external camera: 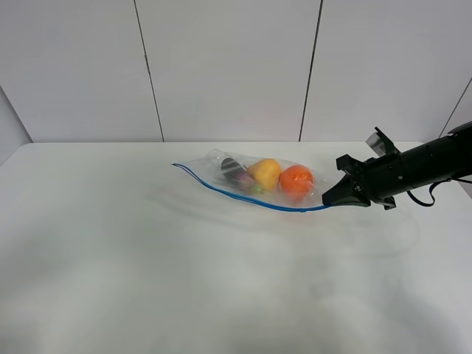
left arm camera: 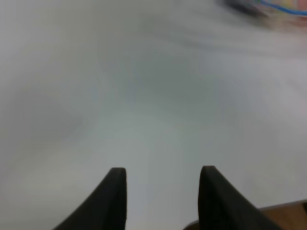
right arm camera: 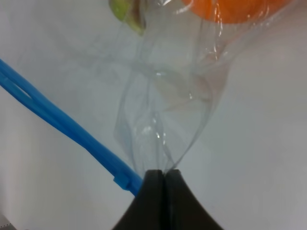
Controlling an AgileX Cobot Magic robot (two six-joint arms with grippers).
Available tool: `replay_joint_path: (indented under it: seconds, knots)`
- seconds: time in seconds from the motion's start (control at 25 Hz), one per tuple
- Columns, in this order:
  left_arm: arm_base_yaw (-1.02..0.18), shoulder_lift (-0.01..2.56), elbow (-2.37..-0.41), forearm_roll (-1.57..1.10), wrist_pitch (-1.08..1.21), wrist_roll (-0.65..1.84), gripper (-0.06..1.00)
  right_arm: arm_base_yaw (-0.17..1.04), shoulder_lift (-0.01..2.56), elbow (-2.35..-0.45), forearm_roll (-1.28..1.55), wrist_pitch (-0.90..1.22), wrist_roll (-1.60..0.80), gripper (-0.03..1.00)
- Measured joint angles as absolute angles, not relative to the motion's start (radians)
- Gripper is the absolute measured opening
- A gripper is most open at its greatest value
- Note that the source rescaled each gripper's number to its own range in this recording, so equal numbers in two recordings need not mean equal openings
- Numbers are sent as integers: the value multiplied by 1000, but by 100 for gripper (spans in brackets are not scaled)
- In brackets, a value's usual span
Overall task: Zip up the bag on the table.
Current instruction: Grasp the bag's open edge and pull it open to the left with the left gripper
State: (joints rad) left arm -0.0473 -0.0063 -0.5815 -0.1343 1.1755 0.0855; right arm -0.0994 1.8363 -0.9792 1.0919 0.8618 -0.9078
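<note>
In the exterior high view, the bag (external camera: 251, 177) is lying on the far middle part of the tabletop (external camera: 147, 280). Its blue zipper strip (external camera: 243, 198) is curving along the near edge, and a pear (external camera: 265, 172) and an orange (external camera: 296, 179) are showing through the plastic. The right gripper (external camera: 330, 198) is meeting the bag's right corner, where the strip ends. The right arm is reaching in from the right side, stretched low and almost level, with the gripper tipping slightly down toward the tabletop. The left arm is not showing here.

In the left wrist view, the left gripper (left arm camera: 163, 172) is hanging released over bare tabletop, its fingers apart with nothing between them. The bag is only a blur at the frame's edge, well apart from it.

In the right wrist view, the right gripper is clenched on a gathered fold of clear plastic just beside the strip's end. Farther along, the strip is splitting into two blue lines, so the mouth looks unsealed there.

This appears to be the anchoring step. To do it well, the right gripper should be holding the corner low and taut without lifting, so the fruit is not rolling. The left gripper should be coming across to the strip beside the pinch, then pressing both tracks together while sliding away from the anchor.
</note>
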Motion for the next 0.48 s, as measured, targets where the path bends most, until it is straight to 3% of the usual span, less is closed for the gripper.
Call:
replay_joint_path:
  seconds: [0.48]
  knots:
    - [-47,391,-784,-168,1053,156,53,-99,1836,-979,1092,863,-912,0]
